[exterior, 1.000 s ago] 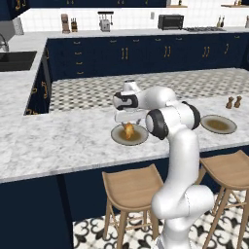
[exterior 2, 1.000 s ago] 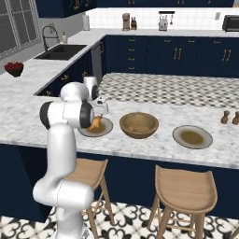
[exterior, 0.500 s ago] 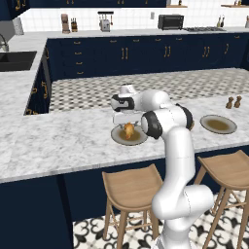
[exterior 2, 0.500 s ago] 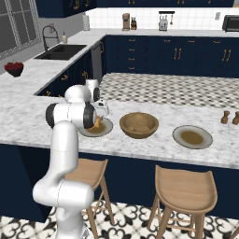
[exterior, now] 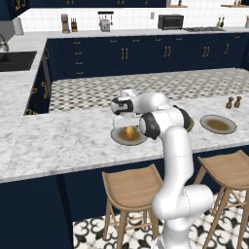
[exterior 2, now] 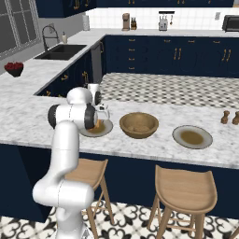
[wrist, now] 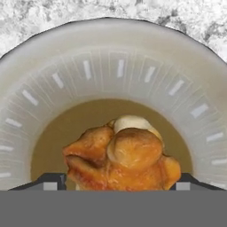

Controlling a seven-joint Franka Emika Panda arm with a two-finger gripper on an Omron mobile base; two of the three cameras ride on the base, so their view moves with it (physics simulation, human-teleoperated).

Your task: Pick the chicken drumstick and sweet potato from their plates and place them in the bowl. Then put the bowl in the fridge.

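Now hand straddling chicken drumstick, fingertips either side, whether gripping yet I cannot tell.
Drumstick sits mid-plate on desk; squeeze across thick end before lifting, then carry to bowl.

Open marble counter lies left of the near plate; the wooden bowl stands just to its right (a thick-rimmed obstacle), with the second plate and shakers beyond.
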